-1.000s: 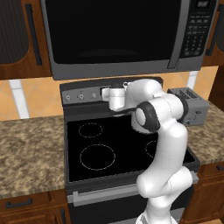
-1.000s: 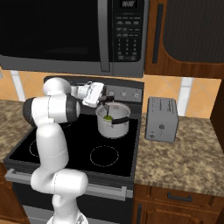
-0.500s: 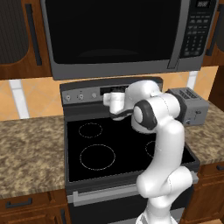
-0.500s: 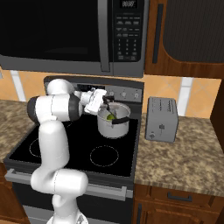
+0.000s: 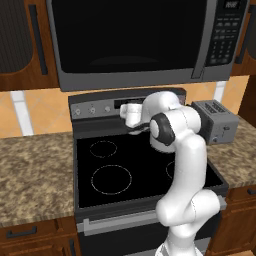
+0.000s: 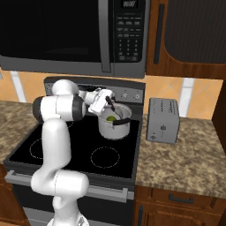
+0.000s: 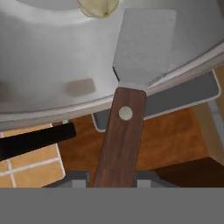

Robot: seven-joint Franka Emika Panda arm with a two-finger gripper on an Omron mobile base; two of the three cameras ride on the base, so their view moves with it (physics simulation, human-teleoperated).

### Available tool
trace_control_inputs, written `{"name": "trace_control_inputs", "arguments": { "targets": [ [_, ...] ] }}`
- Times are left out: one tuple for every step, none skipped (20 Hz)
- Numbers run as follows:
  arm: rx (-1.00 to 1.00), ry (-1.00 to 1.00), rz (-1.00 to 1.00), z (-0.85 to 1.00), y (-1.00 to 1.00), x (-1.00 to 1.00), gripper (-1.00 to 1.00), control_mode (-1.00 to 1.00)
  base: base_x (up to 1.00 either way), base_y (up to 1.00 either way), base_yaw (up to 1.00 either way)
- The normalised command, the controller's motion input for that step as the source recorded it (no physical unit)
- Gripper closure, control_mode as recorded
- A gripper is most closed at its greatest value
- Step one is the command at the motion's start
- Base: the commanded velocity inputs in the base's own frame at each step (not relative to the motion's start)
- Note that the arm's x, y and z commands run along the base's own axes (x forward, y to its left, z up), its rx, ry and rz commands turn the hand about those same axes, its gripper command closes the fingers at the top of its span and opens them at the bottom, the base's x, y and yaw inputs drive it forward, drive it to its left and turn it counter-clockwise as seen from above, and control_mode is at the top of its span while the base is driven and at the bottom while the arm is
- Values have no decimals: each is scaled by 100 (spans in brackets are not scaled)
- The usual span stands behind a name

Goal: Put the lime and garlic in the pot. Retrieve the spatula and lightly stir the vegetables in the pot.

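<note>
In the right base view, the gripper (image 6: 110,105) sat at frame centre over the pot (image 6: 114,125), which held the lime (image 6: 110,117). In the hand view, the jaws pinched the spatula (image 7: 131,92), its blade inside the pot below the garlic (image 7: 98,7) at the top edge.

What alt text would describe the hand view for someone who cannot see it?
A spatula, its brown wooden handle running up from the bottom, reaches its light-grey blade over the rim into a silver pot. A pale garlic bulb sits at the top edge inside the pot, with orange wall tiles below.
</note>
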Motion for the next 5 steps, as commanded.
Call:
{"name": "trace_control_inputs", "arguments": {
  "targets": [
    [0, 11, -13, 85, -30, 0, 100, -100, 0, 0, 0],
    [0, 12, -13, 84, -21, 0, 100, -100, 0, 0, 0],
    [0, 4, -10, 76, 0, 0, 100, -100, 0, 0, 0],
    [0, 0, -6, 66, 0, 0, 100, -100, 0, 0, 0],
    [0, 0, -3, 55, 12, 0, 100, -100, 0, 0, 0]
  ]
}}
